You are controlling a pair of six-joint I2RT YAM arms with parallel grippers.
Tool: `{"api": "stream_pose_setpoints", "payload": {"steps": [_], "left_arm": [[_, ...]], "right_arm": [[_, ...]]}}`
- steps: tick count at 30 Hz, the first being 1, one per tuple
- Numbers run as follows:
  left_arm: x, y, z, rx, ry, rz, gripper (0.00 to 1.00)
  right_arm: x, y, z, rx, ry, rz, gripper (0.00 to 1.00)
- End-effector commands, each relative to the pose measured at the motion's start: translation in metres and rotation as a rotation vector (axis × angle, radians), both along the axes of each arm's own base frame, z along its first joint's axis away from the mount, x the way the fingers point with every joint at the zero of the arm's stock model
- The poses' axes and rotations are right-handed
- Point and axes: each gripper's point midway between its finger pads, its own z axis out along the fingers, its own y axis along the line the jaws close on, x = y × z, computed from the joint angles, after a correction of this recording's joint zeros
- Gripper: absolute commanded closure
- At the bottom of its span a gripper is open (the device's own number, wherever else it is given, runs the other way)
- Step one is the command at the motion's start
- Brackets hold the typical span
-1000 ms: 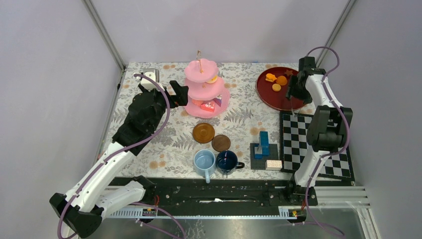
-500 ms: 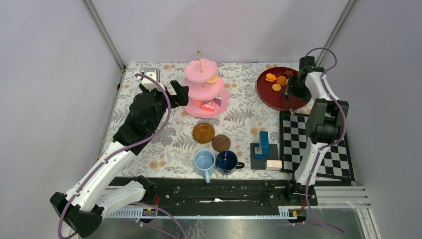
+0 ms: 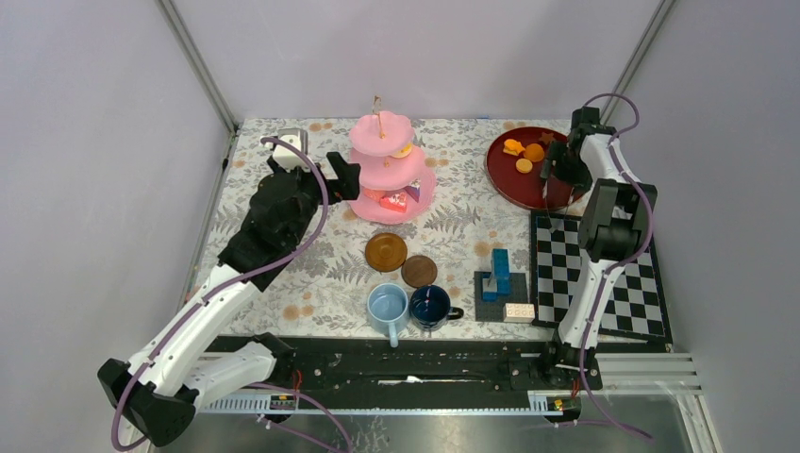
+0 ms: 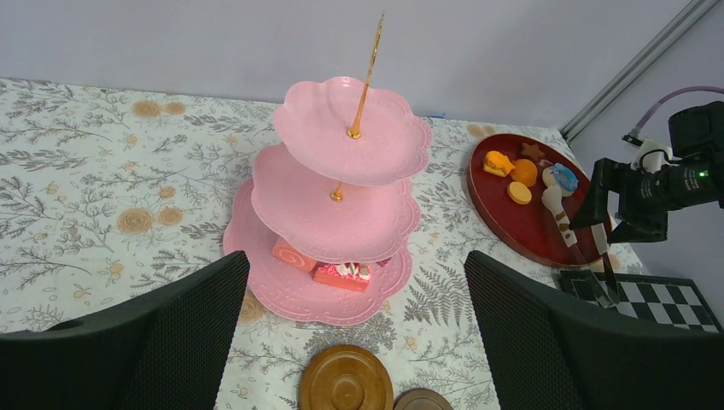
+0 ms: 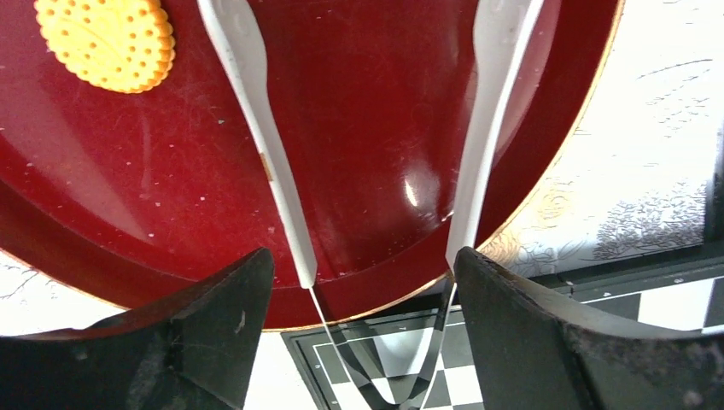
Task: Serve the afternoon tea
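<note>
Shows the pink three-tier stand upright at the far middle of the floral tablecloth, a gold rod rising through its tiers. Finds two toy pastries, a swirl slice and a red-and-pink cake, on the bottom tier, tucked under the edge of the middle one. Places the left gripper just left of the stand and apart from it, fingers spread wide around nothing.

Puts the dark-red round tray at the far right, bearing more pastries, among them an orange biscuit, a brown star and a blue-iced ring. Catches the right gripper over the tray's near rim, black fingers set apart on either side of white tongs; cannot tell whether gripping or merely straddling. Has the tongs' tips over the tray and the hinge end over the chequered board.

Sets a larger brown saucer and a smaller brown saucer just beside each other, nearer than the stand. Lines up the light-blue mug and the dark-blue mug side by side at the near edge, with the blue block stack between the mugs and the board.
</note>
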Motion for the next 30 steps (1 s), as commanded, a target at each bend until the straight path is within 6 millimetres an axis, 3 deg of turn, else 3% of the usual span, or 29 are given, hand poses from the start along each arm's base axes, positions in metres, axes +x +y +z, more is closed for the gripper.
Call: {"api": "stream_pose_setpoints", "payload": {"steps": [1,5,12,17,30], "left_arm": [[0.003,-0.007,0.007,-0.024,-0.029,-0.022,0.01],[0.003,-0.009,0.006,-0.026,-0.023,-0.031,0.01],[0.002,-0.01,0.006,-0.031,-0.024,-0.037,0.01],[0.002,-0.01,0.006,-0.034,-0.025,-0.041,0.01],[0.001,-0.012,0.006,-0.036,-0.023,-0.046,0.01]], "right_arm": [[0.004,0.011,0.018,0.049,-0.054,0.04,0.11],[-0.008,0.008,0.031,0.019,-0.102,0.019,0.01],[-0.027,0.006,0.029,-0.008,-0.096,0.002,0.0],[-0.027,0.015,0.04,0.035,-0.166,0.002,0.0],[-0.053,0.008,0.003,-0.003,-0.063,-0.076,0.02]]}}
